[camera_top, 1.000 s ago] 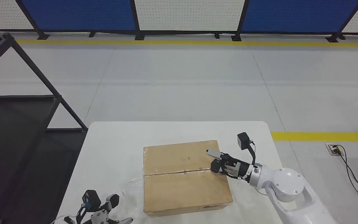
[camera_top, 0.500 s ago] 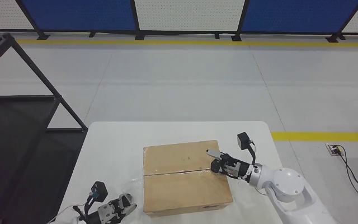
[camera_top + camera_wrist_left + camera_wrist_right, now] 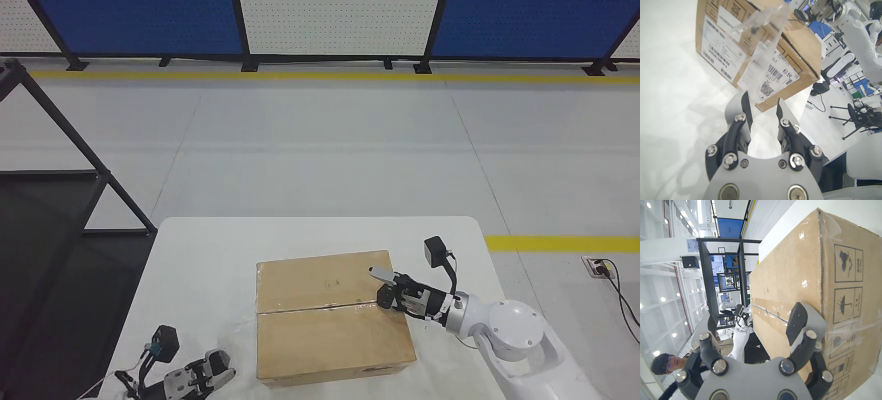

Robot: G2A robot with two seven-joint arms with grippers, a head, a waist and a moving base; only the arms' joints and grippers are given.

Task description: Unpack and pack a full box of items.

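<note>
Taped cardboard box (image 3: pixel 330 315) at the near edge of the table (image 3: pixel 200 270), right gripper (image 3: pixel 382 285) spread at the box's right end, left gripper (image 3: pixel 762 106) apart by the near-left corner, clear tape strip (image 3: pixel 762 37) reaching one fingertip (image 3: pixel 745 102)

One cardboard box (image 3: pixel 330 315), one clear tape strip (image 3: pixel 762 37), one table (image 3: pixel 200 260), two pincers (image 3: pixel 762 99) (image 3: pixel 383 284).

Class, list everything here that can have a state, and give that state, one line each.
Box: closed, flaps down.
Tape: partly peeled, hanging loose off the box.
Left gripper: jaws open, by the tape's loose end.
Right gripper: jaws open, over the box top.
</note>
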